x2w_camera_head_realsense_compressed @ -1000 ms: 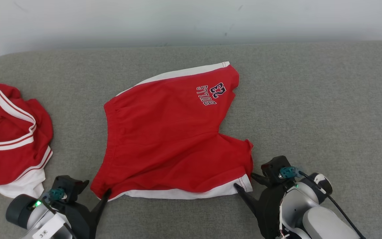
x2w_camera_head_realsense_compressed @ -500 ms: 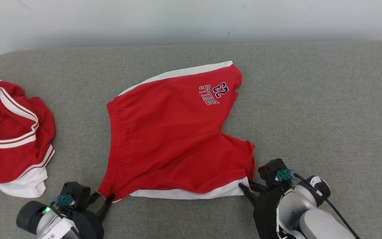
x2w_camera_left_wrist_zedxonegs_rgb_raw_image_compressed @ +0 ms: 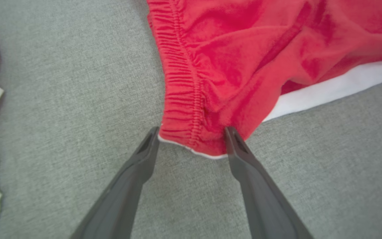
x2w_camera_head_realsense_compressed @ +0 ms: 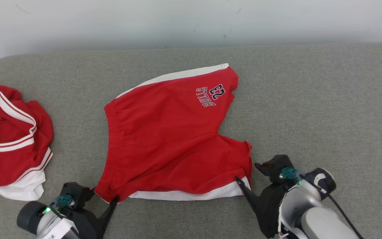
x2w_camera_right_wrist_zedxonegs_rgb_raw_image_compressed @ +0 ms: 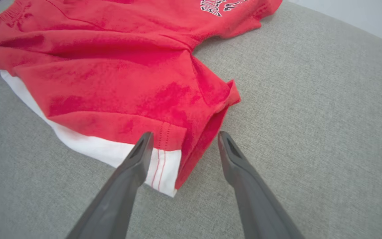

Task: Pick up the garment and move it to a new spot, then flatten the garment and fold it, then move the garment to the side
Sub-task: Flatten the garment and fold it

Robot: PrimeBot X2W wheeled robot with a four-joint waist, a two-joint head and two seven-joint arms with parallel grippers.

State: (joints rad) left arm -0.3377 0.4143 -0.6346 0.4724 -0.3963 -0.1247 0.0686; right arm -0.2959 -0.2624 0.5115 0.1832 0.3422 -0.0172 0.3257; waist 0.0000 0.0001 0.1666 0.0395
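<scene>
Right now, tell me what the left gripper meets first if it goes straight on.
The left gripper would meet the red shorts first: their waistband corner lies between its open fingertips, contact unclear.

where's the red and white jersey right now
In the head view the jersey lies crumpled at the far left of the grey cushion, apart from the red shorts in the middle, and beyond and left of the left gripper.

A crumpled red jersey (x2w_camera_head_realsense_compressed: 12, 146) lies on the grey cushion (x2w_camera_head_realsense_compressed: 310, 99).
</scene>
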